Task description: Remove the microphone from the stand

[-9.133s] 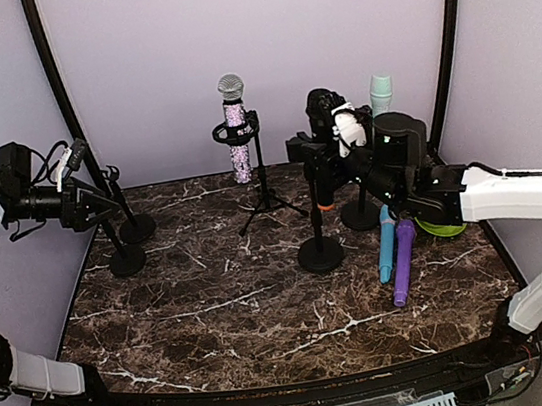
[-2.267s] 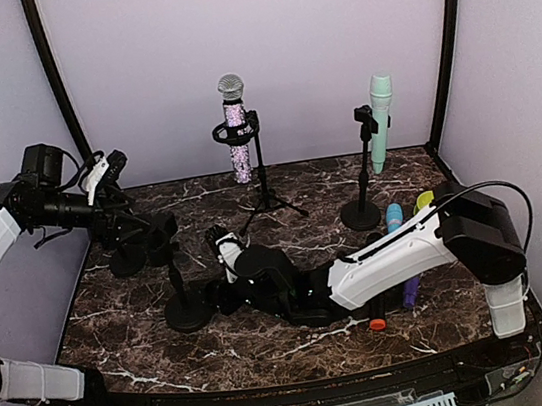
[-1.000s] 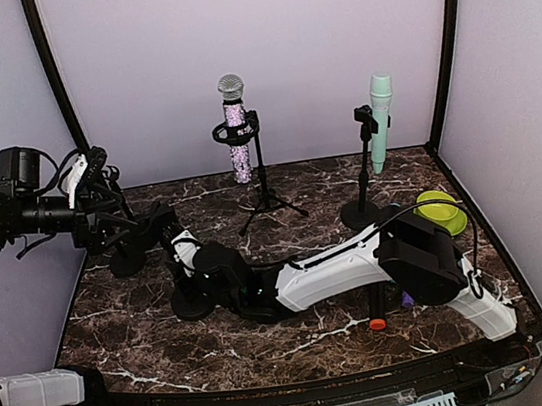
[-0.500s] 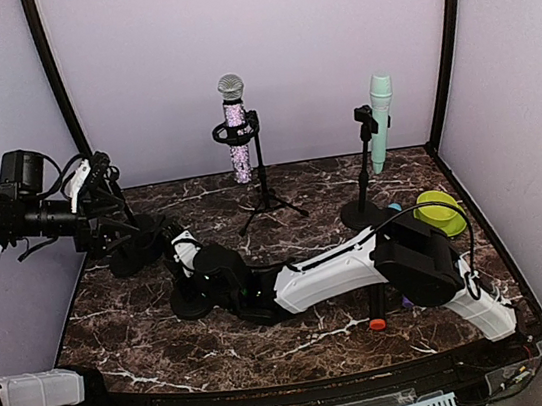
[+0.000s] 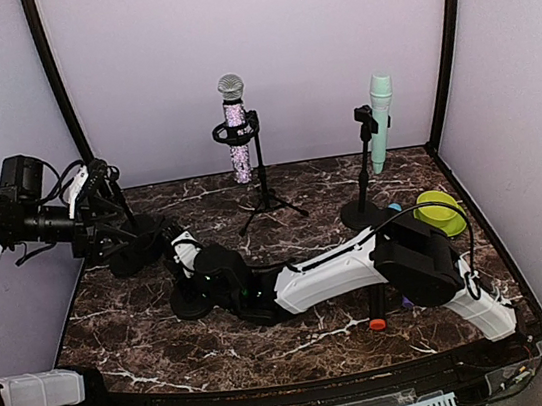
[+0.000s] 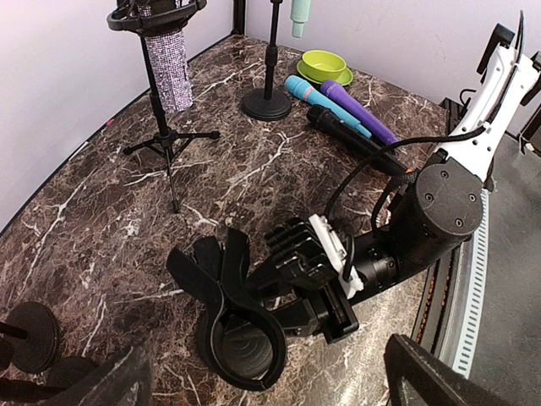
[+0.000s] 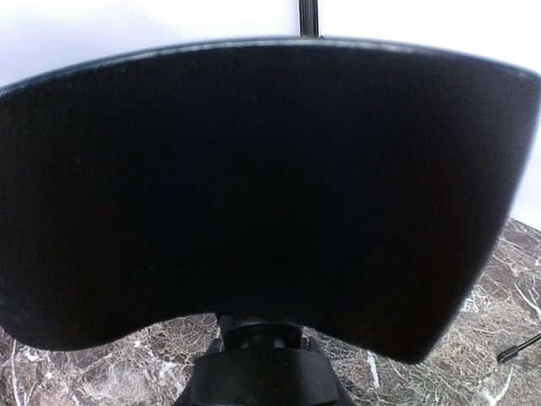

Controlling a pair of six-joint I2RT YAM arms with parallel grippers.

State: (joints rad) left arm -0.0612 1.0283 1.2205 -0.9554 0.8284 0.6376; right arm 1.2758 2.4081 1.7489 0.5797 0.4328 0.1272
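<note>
Nearest, a black microphone with an orange end (image 6: 351,139) lay flat on the dark marble surface (image 5: 172,358); further in, the right end effector (image 6: 279,283) looked pinched on a short black stand (image 6: 248,351); its curved black clip (image 6: 211,275) was empty, so that part seemed done; the left end effector (image 5: 119,216) was spread wide, holding nothing; far back, a mint-green microphone (image 5: 380,112) and a sparkly silver microphone (image 5: 235,117) stood in other stands, maybe left to do.

dark marble table (image 5: 151,353), microphone stands (image 5: 361,215), green bowl (image 5: 440,210), loose microphones (image 6: 359,112)

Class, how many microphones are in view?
5: glittery microphone on the tripod stand; mint microphone on the round-base stand; blue microphone, purple microphone and black microphone lying on the table. Others may be hidden.
</note>
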